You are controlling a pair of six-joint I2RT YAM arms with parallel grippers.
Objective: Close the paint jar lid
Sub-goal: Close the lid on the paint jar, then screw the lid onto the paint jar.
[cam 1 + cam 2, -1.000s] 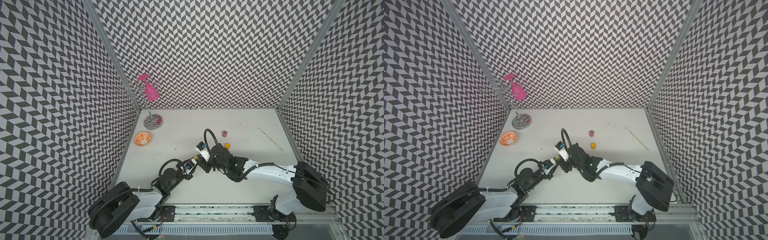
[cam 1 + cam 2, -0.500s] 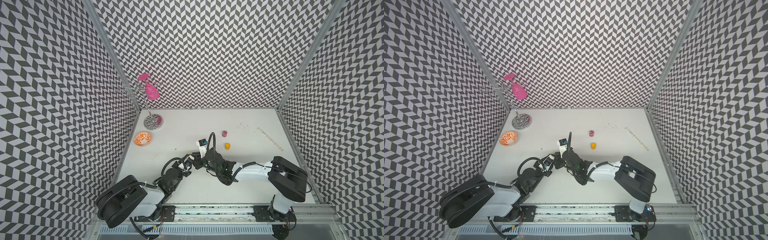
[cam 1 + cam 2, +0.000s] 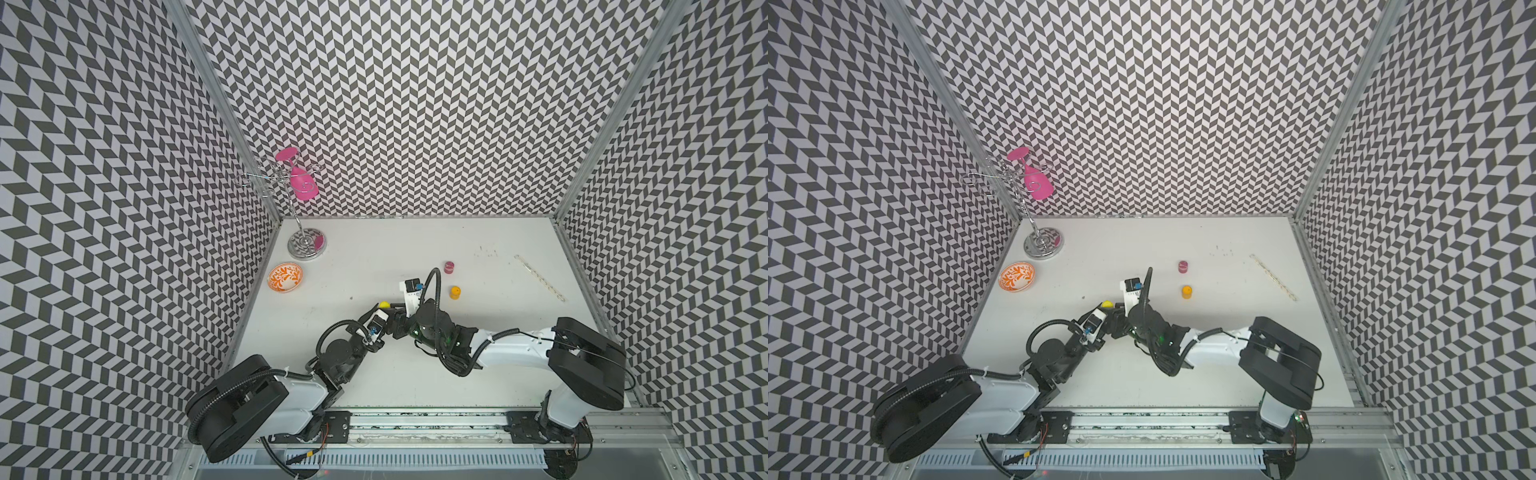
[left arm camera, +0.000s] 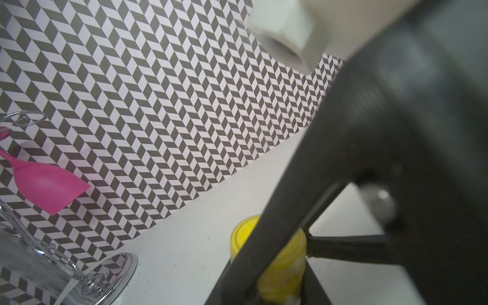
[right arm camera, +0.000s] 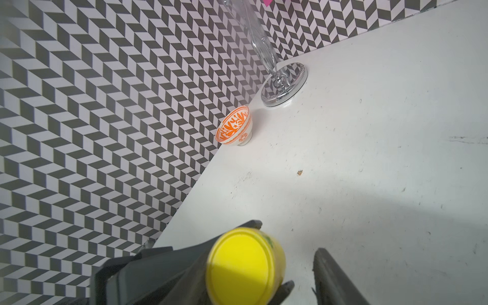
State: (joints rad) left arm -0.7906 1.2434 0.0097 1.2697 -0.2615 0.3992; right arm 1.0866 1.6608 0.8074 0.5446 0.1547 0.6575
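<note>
A small yellow paint jar [image 3: 384,304] [image 3: 1107,304] with its yellow lid [image 5: 244,266] on top is near the middle of the table. My left gripper [image 4: 274,290] [image 3: 377,312] is shut on the jar's body [image 4: 277,264], one finger on each side. My right gripper [image 5: 250,285] [image 3: 395,316] reaches in from the right and stands open around the lid. One of its fingers [image 5: 332,277] is clearly apart from the lid. In the left wrist view a right finger [image 4: 290,206] crosses in front of the jar.
A red jar [image 3: 448,267] and an orange jar [image 3: 455,292] stand behind the right arm. An orange-patterned bowl [image 3: 284,277] and a chrome glass stand [image 3: 306,245] holding a pink glass [image 3: 302,187] are at the back left. A striped straw [image 3: 539,277] lies at the right.
My right gripper has opened off the lid. Both arms moved a little and are still in close. The left gripper has stayed shut on the jar.
</note>
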